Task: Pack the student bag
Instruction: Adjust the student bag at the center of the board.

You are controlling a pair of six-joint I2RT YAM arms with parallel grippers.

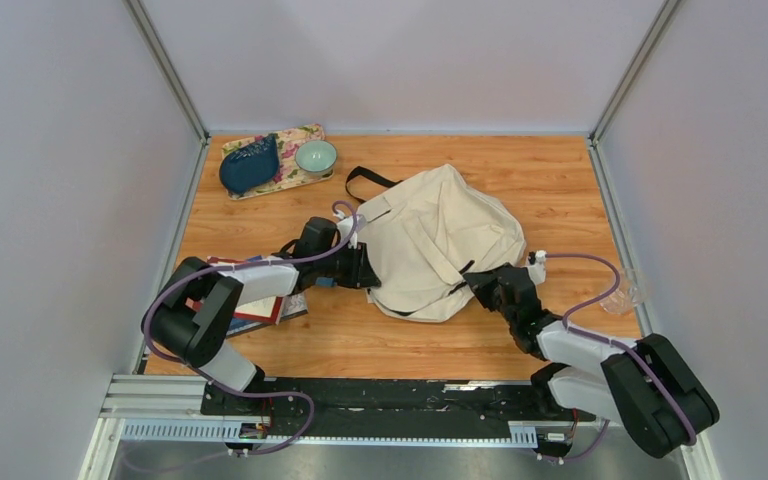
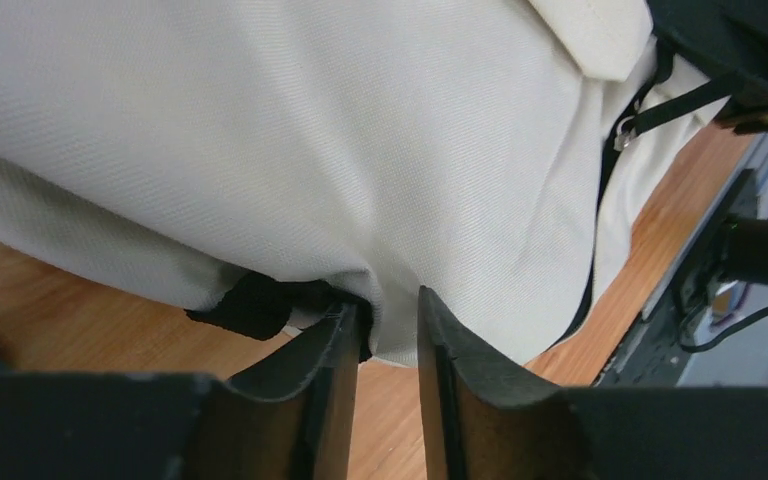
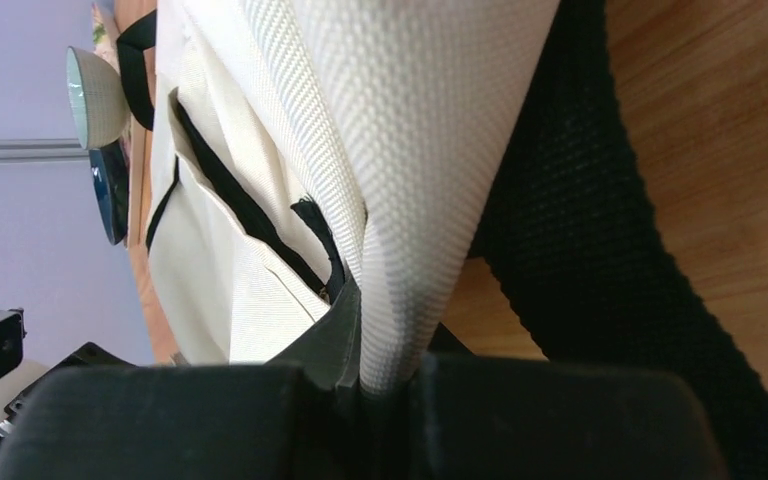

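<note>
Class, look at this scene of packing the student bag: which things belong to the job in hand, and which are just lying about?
In the job:
student bag
right gripper, shut on its fabric
left gripper, jaws slightly apart at its edge
books

Lying about:
blue pouch
bowl
floral mat
clear cup
</note>
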